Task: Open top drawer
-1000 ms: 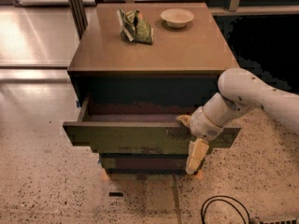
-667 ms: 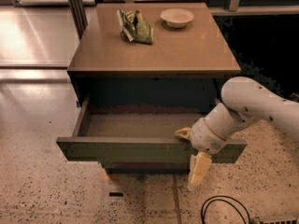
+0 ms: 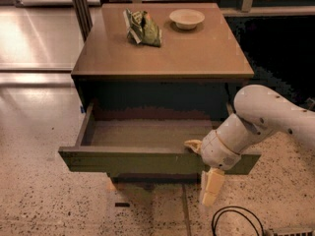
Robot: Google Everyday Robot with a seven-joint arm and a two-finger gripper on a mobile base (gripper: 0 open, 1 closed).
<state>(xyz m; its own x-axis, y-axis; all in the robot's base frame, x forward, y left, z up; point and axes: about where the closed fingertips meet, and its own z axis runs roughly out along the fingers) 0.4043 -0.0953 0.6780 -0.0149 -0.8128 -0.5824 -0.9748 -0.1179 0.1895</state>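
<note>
Dark olive top drawer (image 3: 133,161), brown-grey inside; cream gripper (image 3: 203,170) at its right front; tan cabinet top (image 3: 197,53); green packet (image 3: 142,28); beige bowl (image 3: 187,18); speckled floor (image 3: 39,200).

So the top drawer (image 3: 133,161) is pulled way out with its shallow tray showing, the gripper (image 3: 202,167) is right at the front panel's right end, and a crumpled bag (image 3: 142,28) and bowl (image 3: 187,18) sit on the cabinet top (image 3: 197,53).

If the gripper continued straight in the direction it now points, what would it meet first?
The gripper, at the top drawer's front right of centre, points roughly downward, so it would probably meet the speckled floor first; depth is unclear.
</note>
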